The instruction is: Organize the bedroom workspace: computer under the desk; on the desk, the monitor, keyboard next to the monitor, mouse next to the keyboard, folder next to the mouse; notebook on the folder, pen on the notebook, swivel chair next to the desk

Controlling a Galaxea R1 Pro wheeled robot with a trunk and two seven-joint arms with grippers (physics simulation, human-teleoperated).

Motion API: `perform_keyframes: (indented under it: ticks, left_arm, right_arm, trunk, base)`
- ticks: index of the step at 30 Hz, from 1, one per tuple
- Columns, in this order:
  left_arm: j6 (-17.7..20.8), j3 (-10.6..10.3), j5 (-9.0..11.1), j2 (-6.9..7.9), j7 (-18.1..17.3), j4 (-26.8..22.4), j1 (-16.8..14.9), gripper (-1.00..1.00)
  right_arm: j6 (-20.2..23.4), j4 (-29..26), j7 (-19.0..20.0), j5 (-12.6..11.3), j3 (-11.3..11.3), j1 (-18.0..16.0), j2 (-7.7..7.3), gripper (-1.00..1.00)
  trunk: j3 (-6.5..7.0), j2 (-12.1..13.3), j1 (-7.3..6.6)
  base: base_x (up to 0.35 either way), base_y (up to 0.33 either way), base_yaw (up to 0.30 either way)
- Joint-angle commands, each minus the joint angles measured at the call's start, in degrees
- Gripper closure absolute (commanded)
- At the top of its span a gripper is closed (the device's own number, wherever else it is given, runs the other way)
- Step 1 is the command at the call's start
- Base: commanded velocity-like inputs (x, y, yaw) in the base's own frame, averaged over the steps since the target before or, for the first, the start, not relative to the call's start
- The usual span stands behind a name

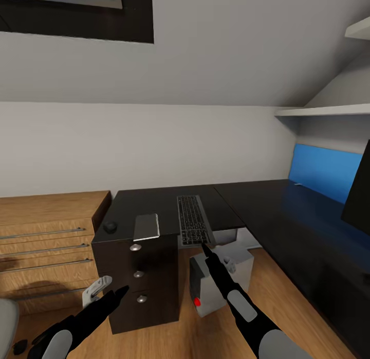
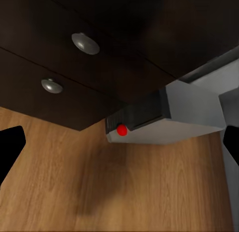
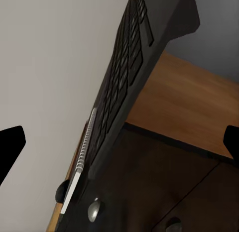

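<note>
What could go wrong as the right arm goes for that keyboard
The keyboard overhangs the desk front edge, so a nudge from the right gripper just below it could tip it onto the computer underneath. Sliding it sideways might also bump the notebook lying close beside it.

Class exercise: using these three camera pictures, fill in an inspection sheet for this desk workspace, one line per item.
Surface: glossy black desk, L-shaped.
Job's things: keyboard overhanging the front edge; notebook and mouse above the drawers; computer on the floor under the desk; monitor at the right edge.
Clutter: nothing seen.
Grippers: right gripper open, just below the keyboard; left gripper open, by the drawer unit.
Cables: nothing seen.
Surroundings: light-wood drawer chest, blue wall panel.
</note>
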Motion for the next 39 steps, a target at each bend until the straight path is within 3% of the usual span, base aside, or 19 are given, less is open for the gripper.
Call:
perform_keyframes:
  ticks: [1,34,39]
  left_arm:
    - [0.2,0.04,0.61,0.01,0.5,-0.07,-0.04,-1.0]
    - [0.35,0.17,0.62,0.03,0.41,-0.07,-0.03,-1.0]
    - [0.36,1.64,0.69,0.01,0.38,-0.07,-0.02,-1.0]
  right_arm:
    - [-0.44,0.08,0.15,-0.6,0.47,-0.07,-0.06,-1.0]
    - [-0.44,0.09,0.11,-0.59,0.46,-0.07,-0.21,-1.0]
    - [-0.44,0.15,0.08,-0.59,0.46,-0.07,-0.14,-1.0]
  trunk:
    - [-0.06,-0.03,0.01]
    - [-0.06,-0.03,0.01]
    - [-0.06,-0.03,0.01]
  base:
    - [0.095,0.034,0.0]
    - [0.097,0.002,0.0]
    - [0.003,0.0,0.0]
